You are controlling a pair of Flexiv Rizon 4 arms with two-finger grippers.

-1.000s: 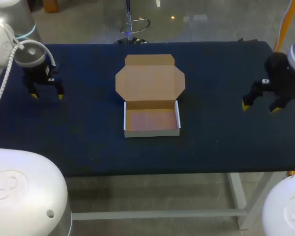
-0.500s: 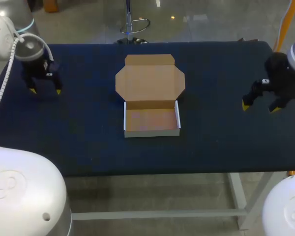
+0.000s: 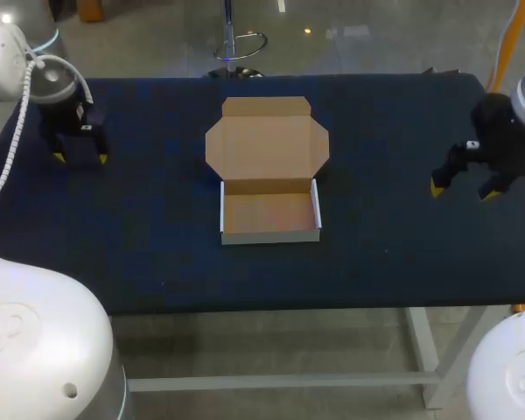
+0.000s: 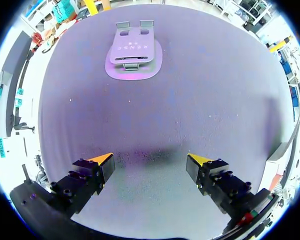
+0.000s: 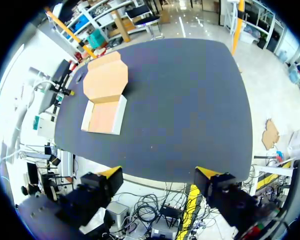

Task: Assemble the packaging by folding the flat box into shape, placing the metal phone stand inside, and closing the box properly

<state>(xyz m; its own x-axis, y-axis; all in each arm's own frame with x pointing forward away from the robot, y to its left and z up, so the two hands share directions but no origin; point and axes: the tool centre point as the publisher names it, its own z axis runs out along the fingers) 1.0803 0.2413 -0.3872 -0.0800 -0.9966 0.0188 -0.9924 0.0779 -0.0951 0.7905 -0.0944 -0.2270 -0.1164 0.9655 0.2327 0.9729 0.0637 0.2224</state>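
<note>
The stand (image 4: pixel 133 50) shows only in the left wrist view, lying flat on the tabletop (image 3: pixel 157 254) ahead of the left gripper (image 4: pixel 150 162). In the head view it cannot be made out, though both of that gripper's yellow tips show plainly.

The box (image 3: pixel 269 171) sits mid-tabletop, with its tray (image 3: pixel 269 214) folded up and its lid (image 3: pixel 267 140) spread flat on the far side.

The left gripper is well to the left of the box, fingers spread wide, grasping nothing. The right gripper (image 3: pixel 459 186) is well to the right of the box, also wide apart and holding nothing.

Since a second ago the left gripper has drawn slightly farther from the box, toward the far left corner. The box and right gripper have not shifted.
</note>
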